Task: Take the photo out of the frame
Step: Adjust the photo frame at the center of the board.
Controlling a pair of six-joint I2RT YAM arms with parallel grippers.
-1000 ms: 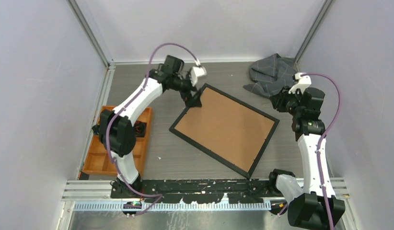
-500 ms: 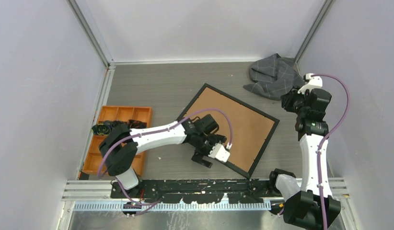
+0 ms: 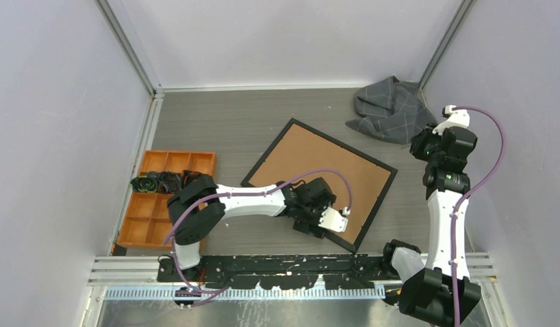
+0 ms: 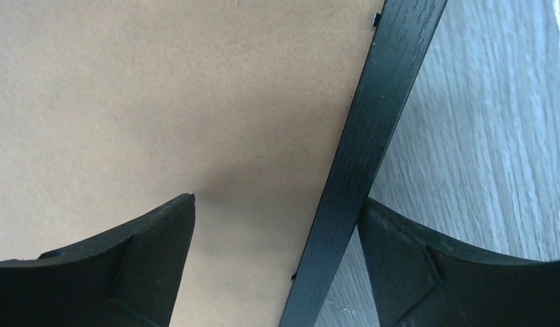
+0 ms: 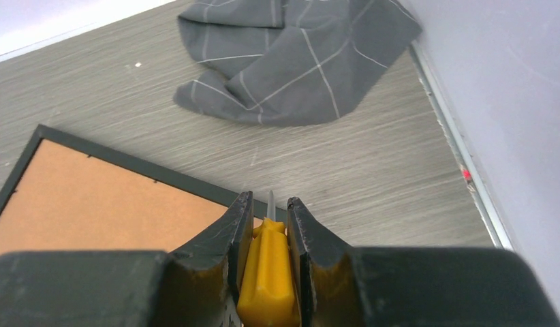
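The frame lies face down on the table, its brown backing board facing up inside the thin black border. The photo is hidden under the board. My left gripper is low over the frame's near edge. It is open and straddles the black border: one finger is over the board, the other is on the table side. My right gripper hovers beyond the frame's right corner, shut on a yellow-handled screwdriver pointing at the frame's border.
A crumpled grey checked cloth lies at the back right, by the wall. An orange compartment tray with dark items in its far cells sits at the left. A metal rail runs along the near edge.
My left arm has swung from the frame's far corner down to its near edge, and its jaws have narrowed slightly. My right arm has drifted a little to the right, still holding the screwdriver.
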